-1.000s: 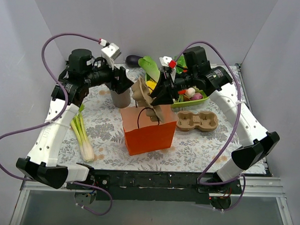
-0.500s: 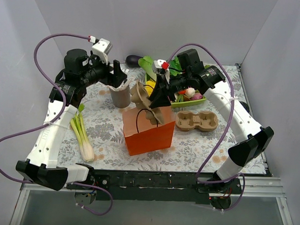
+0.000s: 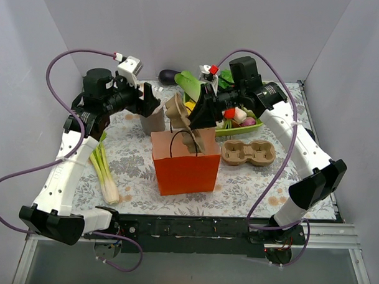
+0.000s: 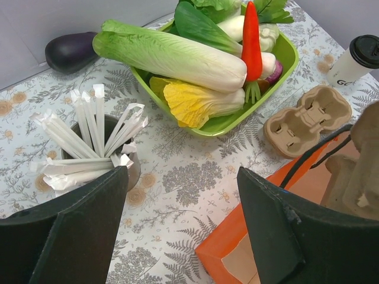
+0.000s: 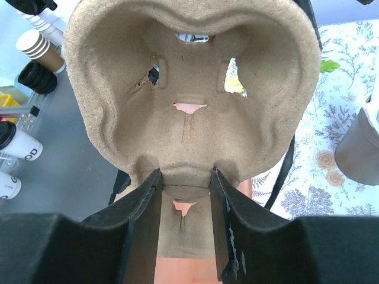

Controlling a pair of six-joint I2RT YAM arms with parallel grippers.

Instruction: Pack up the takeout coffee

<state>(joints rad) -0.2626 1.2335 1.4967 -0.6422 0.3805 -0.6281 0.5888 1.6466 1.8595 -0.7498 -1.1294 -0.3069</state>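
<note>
Evidently the takeout coffee [image 4: 362, 58] stood upright, ahead-right of the spread jaws of left gripper [image 4: 182, 177]; right gripper [image 5: 185, 177], prob. nearer, pinched 1 pulp tray [image 5: 189, 89].

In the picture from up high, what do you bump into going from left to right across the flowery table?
spring onion → grey cup of white sticks → orange bag → brown cup tray
</note>
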